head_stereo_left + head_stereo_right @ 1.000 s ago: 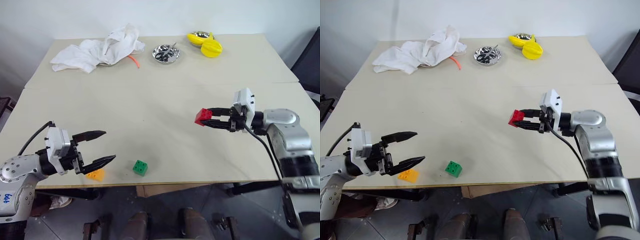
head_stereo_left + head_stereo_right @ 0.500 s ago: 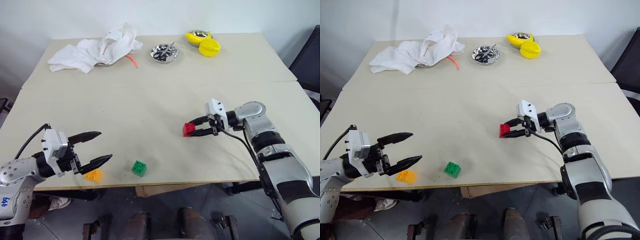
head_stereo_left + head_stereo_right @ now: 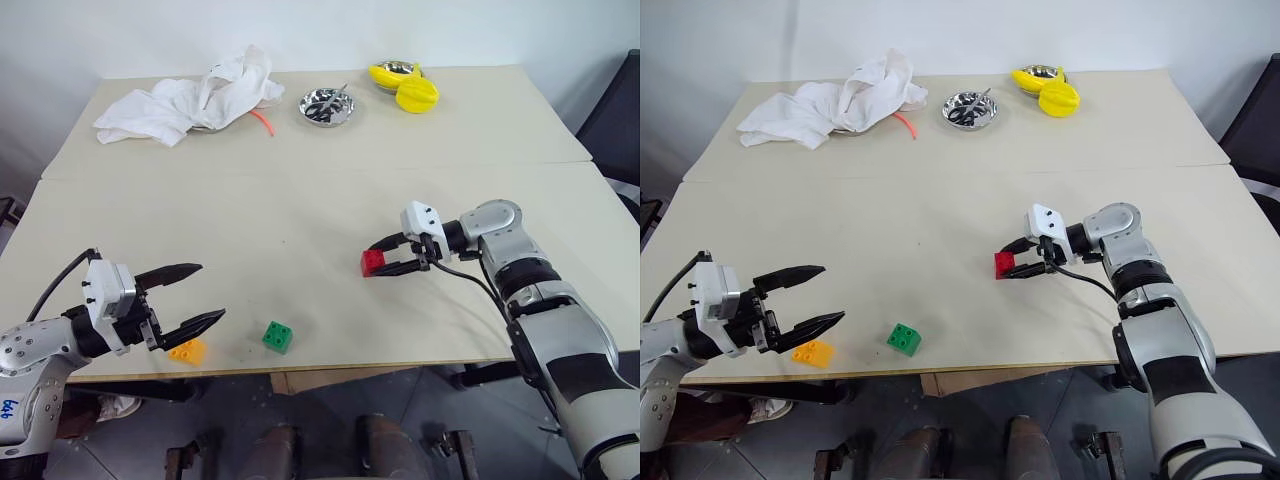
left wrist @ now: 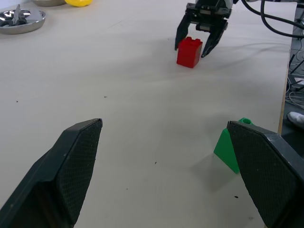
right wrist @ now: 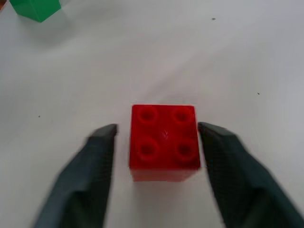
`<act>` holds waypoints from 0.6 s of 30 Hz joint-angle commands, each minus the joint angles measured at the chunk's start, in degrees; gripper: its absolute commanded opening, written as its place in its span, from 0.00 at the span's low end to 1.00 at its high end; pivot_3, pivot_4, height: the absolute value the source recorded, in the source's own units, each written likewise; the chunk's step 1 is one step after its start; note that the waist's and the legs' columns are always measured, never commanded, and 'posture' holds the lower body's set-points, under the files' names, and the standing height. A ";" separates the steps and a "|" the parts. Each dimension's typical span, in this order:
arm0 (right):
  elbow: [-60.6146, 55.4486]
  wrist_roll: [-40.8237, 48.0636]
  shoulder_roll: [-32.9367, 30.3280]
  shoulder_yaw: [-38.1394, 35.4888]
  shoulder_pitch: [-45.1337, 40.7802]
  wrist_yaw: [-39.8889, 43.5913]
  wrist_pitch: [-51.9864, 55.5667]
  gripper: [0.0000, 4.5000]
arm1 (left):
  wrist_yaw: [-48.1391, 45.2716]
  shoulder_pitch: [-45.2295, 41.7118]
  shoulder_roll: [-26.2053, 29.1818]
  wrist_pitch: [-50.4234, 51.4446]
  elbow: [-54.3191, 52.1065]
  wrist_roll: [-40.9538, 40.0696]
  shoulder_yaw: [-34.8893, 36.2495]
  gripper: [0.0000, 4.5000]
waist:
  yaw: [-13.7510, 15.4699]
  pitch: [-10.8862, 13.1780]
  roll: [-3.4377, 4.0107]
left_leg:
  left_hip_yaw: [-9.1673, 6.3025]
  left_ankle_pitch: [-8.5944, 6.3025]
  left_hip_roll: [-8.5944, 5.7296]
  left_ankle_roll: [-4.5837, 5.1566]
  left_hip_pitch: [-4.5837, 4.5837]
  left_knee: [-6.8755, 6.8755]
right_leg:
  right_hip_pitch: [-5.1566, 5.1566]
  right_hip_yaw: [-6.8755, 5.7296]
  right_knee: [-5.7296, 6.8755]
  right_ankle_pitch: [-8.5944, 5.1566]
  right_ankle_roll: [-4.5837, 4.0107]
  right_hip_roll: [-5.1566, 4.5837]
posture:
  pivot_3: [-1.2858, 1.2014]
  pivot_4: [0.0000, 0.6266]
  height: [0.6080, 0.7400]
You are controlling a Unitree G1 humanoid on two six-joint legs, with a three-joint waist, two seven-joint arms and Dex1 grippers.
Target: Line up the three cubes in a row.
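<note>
I see the studded plastic red cube sitting on the smooth tabletop, my right tool parted around it, left tool spread wide.

Your two head views look forward and down over the whole table, nearly identical. Your left wrist view sits low, near the surface, facing the red cube. Your right wrist view looks closely at that same cube from above.

Table bears cubes, cloth, dish.
</note>
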 commanded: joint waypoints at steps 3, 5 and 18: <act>-5.37 5.88 -3.10 -3.71 0.88 3.45 -0.64 1.00 | 0.23 1.70 0.39 0.51 -0.71 -0.73 2.91 1.00 | 0.00 0.00 0.00 | 0.00 0.00 0.00 0.00 0.00 0.00 | 0.00 0.00 0.00 0.00 0.00 0.00 | 0.52 0.24 1.00; -10.04 10.57 -5.52 -7.35 3.52 3.45 -2.15 1.00 | 0.59 2.84 0.75 0.42 1.71 0.23 4.55 1.00 | 0.13 0.00 0.00 | 0.00 0.00 0.00 0.00 0.00 -0.02 | 0.00 0.00 0.01 0.00 0.00 0.00 | 0.52 0.24 1.00; -60.31 39.47 -30.86 -11.96 44.61 3.45 16.05 1.00 | -8.29 7.63 5.88 -7.41 27.44 3.10 16.39 1.00 | 1.07 0.02 0.03 | -0.08 -0.09 0.08 -0.02 -0.01 0.00 | 0.13 -0.20 -0.16 -0.01 -0.03 -0.03 | 0.52 0.24 1.00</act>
